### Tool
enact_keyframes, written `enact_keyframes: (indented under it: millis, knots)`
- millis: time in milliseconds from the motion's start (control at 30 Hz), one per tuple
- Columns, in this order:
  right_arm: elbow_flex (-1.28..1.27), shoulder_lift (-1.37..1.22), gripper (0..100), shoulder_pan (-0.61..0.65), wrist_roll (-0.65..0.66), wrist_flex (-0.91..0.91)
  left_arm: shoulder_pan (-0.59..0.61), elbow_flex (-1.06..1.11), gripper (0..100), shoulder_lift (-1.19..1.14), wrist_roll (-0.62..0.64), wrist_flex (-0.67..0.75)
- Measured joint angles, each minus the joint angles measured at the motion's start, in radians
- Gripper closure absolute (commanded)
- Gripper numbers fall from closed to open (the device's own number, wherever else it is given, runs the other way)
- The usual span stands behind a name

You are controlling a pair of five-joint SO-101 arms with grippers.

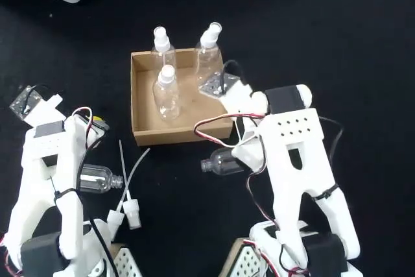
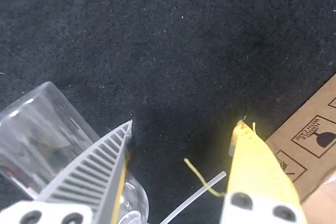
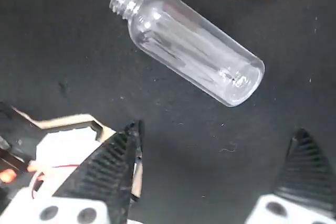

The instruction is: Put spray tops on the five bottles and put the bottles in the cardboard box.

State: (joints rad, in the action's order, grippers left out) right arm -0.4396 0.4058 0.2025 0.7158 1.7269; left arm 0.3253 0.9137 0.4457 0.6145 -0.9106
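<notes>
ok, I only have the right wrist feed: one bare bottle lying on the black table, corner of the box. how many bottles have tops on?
Observer: Three. One capped bottle is inside the cardboard box; two other capped bottles are at its back wall, inside or behind I cannot tell.
Operator: Where is the fifth?
Observer: The second bare bottle lies by the left arm, beside the left gripper, which is open.
Operator: Any loose tops?
Observer: Two spray tops lie on the table between the arms, their tubes pointing toward the box.
</notes>
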Motion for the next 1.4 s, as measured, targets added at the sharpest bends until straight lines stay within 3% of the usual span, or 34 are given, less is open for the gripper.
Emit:
enact_keyframes:
  millis: [133, 567, 967, 1400]
  knots:
    - [0.0, 0.0, 78.7, 0.0, 0.063, 0.002, 0.0, 0.0, 73, 0.0, -0.002, 0.0]
    - [0.0, 0.0, 78.6, 0.0, 0.327, 0.002, 0.0, 0.0, 73, 0.0, -0.002, 0.0]
    - [-0.037, 0.002, 78.6, 0.0, 0.488, -0.009, 0.0, 0.0, 73, 0.0, -0.002, 0.0]
    - [-0.155, 0.002, 78.6, 0.086, 0.532, -0.141, 0.0, 0.0, 73, 0.0, -0.002, 0.0]
